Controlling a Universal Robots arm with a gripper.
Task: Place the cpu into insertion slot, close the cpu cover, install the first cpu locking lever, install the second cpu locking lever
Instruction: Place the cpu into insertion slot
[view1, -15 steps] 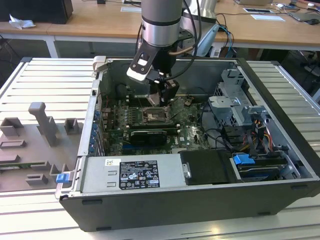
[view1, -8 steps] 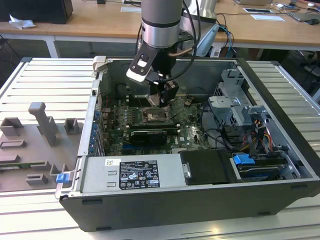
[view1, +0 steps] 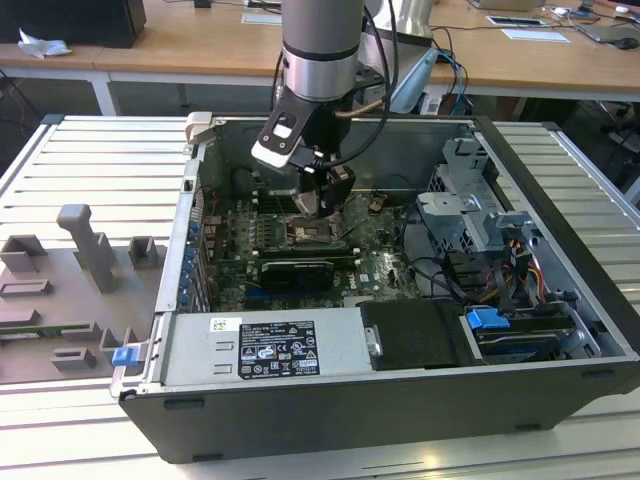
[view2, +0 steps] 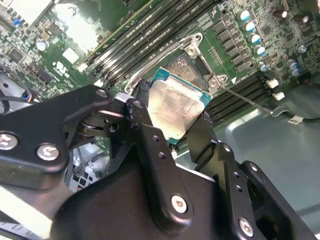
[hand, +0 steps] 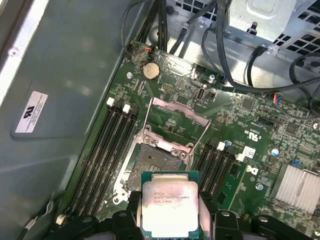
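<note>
Step 1: pinching the cpu (hand: 170, 202) in the gripper (view2: 172, 125), near the insertion slot (hand: 156, 162). Seemingly calls for squaring up, lowering flat.

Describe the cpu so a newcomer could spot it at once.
Look inside the open computer case, at the green motherboard. Near its square insertion slot, the hand grips the cpu: a flat square chip with a pale metal face, unlike the long dark memory slots.
</note>
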